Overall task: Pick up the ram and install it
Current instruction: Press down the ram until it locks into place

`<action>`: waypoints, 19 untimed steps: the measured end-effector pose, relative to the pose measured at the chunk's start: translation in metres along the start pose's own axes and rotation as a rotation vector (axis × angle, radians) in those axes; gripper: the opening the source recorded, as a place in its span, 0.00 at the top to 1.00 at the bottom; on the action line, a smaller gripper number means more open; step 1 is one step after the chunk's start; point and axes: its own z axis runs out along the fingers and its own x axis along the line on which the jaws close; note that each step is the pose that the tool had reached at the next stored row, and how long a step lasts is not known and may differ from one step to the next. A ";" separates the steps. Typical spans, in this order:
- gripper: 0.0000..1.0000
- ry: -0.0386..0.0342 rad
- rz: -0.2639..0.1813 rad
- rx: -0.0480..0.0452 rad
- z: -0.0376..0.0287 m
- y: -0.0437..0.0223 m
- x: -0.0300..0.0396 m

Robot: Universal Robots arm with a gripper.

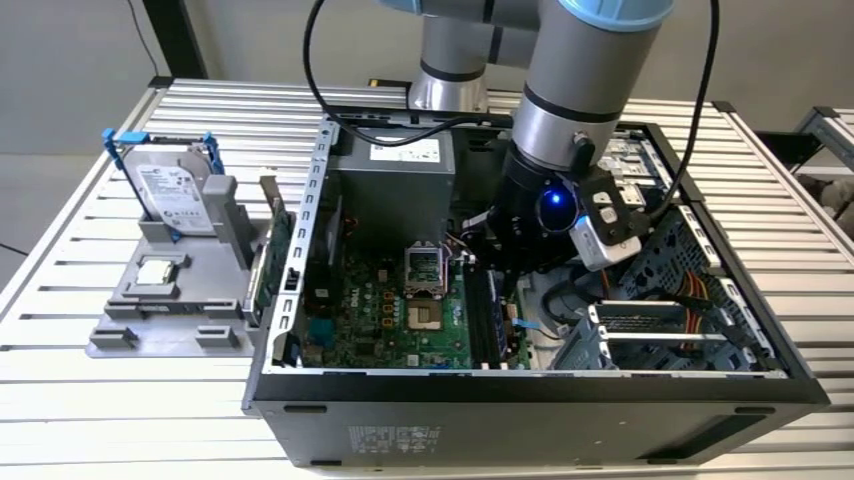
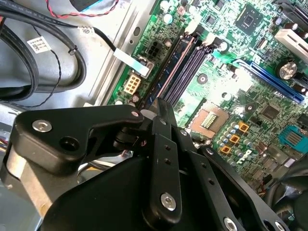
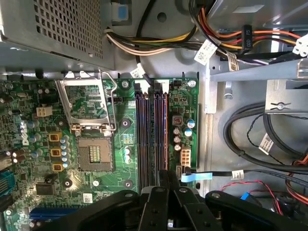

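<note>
The ram (image 2: 166, 72) is a long dark-blue stick standing on edge in the memory slot nearest the case wall, on the green motherboard (image 2: 226, 91). In the exterior view the ram (image 1: 483, 315) runs along the motherboard's right side, below the arm. My black gripper (image 2: 161, 103) hangs over the ram with its fingertips pressed together. I cannot tell whether they touch the stick. The first wrist view has the gripper (image 3: 163, 174) at the end of the dark slots (image 3: 153, 134).
The open computer case (image 1: 534, 385) surrounds the arm, with the power supply (image 1: 394, 165) behind, a drive cage (image 1: 667, 335) and cable bundles (image 3: 260, 144) beside the slots. The empty processor socket (image 3: 94, 154) sits nearby. Outside, a grey stand (image 1: 160, 300) holds a hard drive (image 1: 174, 195) and a green card (image 1: 274, 255).
</note>
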 end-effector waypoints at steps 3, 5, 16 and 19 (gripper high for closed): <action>1.00 0.0001 0.000 -0.0027 0.0000 0.0000 0.0000; 1.00 0.0002 0.000 -0.0044 -0.0001 0.0000 0.0000; 1.00 0.0062 -0.013 -0.1478 -0.0003 -0.0004 0.0001; 1.00 0.0061 -0.017 -0.1483 -0.0002 -0.0004 0.0000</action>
